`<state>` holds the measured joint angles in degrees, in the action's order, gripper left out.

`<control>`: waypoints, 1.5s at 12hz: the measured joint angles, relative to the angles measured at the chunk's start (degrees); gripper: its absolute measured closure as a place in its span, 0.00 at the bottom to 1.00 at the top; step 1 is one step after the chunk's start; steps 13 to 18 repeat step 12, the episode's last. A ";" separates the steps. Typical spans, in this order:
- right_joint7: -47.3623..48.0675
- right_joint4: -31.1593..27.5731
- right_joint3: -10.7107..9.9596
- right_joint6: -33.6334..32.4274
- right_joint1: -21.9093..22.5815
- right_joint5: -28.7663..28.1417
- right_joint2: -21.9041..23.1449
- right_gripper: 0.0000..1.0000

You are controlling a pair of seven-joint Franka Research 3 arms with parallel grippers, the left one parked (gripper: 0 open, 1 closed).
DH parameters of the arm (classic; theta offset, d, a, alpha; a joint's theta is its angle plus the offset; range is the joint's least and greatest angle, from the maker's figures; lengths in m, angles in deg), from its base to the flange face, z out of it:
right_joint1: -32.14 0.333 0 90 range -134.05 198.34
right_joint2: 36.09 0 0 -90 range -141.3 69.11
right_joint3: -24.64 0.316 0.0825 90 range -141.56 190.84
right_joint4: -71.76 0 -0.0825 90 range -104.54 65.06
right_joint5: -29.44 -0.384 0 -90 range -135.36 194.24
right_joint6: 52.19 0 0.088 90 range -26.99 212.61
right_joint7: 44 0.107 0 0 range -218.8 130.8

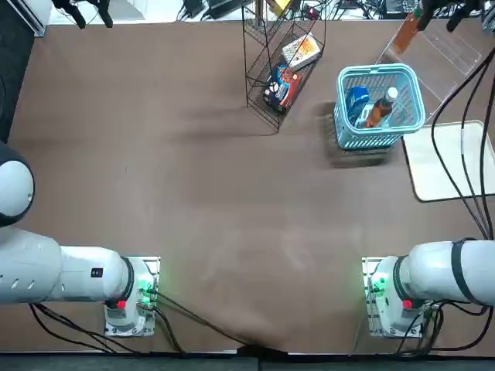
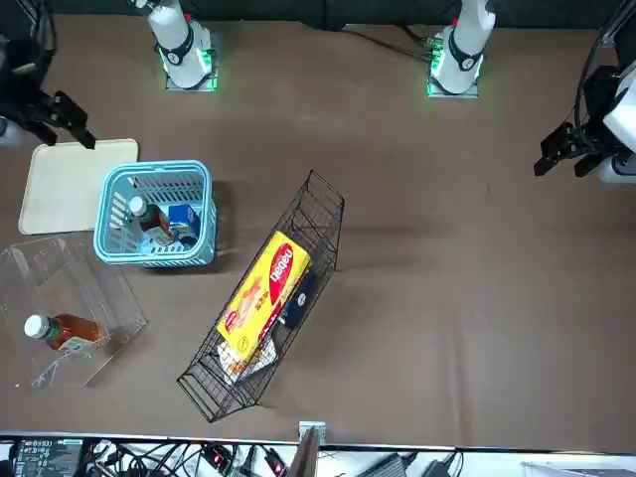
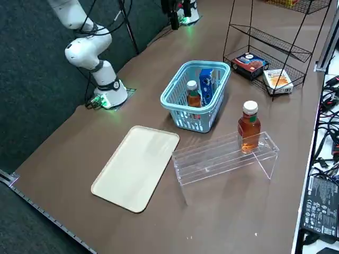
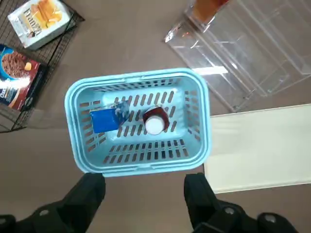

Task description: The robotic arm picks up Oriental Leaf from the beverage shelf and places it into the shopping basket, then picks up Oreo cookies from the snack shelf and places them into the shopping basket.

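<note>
Holding the right gripper [image 4: 146,198] raised above the tabletop [image 2: 447,298], near the basket [image 4: 136,171], with the fingers [image 4: 92,194] spread wide apart. Points them toward one long side of the blue rim in the wrist view, with open space between the black tips. Leaves the basket outside their grasp.

Find the Oreo pack [image 4: 108,118] inside the basket, bright blue and set on its edge in the right side view. See the bottle [image 4: 155,124] in there too, beside the pack with a narrow gap between in the wrist view, capped in white and filled with amber-brown tea. Cannot tell whether to call it fully upright, given the slant in the top view and the straighter look from the right side.

Notice the cream tray [image 3: 135,169] lying flat just beside the basket. Spot the clear stand [image 3: 212,159] close by, bearing a second bottle [image 3: 249,127] upright near one end, also white-capped.

Look across to the black wire rack [image 2: 320,204], standing apart from the basket on the side away from the tray. See a yellow pack [image 2: 266,293] on a higher level, and a red-and-dark pack [image 3: 250,63] beside a white box [image 3: 278,79] on the lowest.
</note>
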<state>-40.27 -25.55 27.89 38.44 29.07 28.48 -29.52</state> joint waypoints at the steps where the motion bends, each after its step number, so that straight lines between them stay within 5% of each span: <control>1: -0.41 0.49 -0.80 -0.06 0.01 0.04 -0.01 0.00; 18: -0.83 0.84 -1.86 -0.12 0.25 0.07 -1.47 0.00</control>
